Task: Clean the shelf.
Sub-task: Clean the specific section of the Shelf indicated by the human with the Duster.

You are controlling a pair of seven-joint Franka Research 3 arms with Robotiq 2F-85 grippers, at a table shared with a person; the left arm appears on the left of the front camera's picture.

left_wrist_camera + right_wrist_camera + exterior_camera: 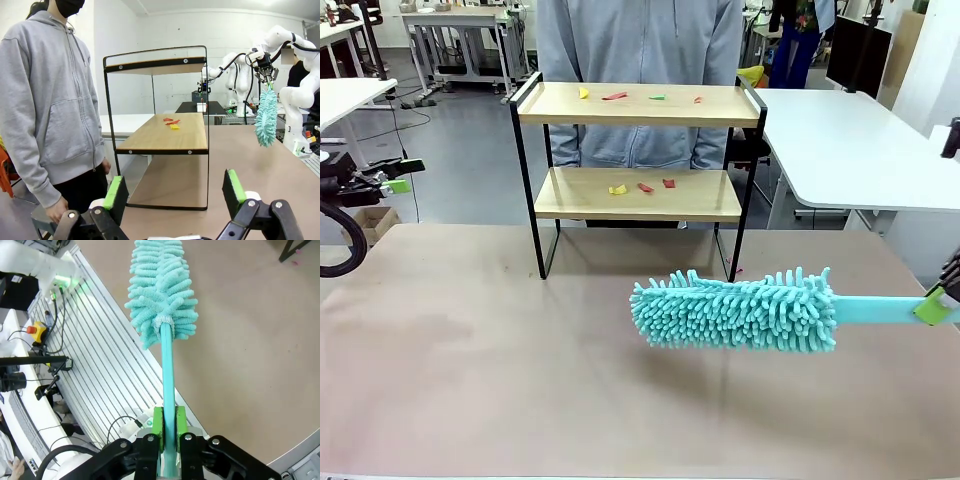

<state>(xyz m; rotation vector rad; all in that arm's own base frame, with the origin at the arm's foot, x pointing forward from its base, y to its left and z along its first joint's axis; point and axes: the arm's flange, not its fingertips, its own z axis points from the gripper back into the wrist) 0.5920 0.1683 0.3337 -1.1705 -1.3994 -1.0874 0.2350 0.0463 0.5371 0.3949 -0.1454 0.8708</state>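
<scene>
jaws are being clamped on the duster by right gripper, left gripper's gaping; before the shelf, lifting to its scraps is being called for.

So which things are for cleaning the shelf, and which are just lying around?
For the job: the shelf; the coloured scraps on both its boards; the teal duster, gripped in the right pincer.
Just about: the white table on the right; the white table far left.
</scene>
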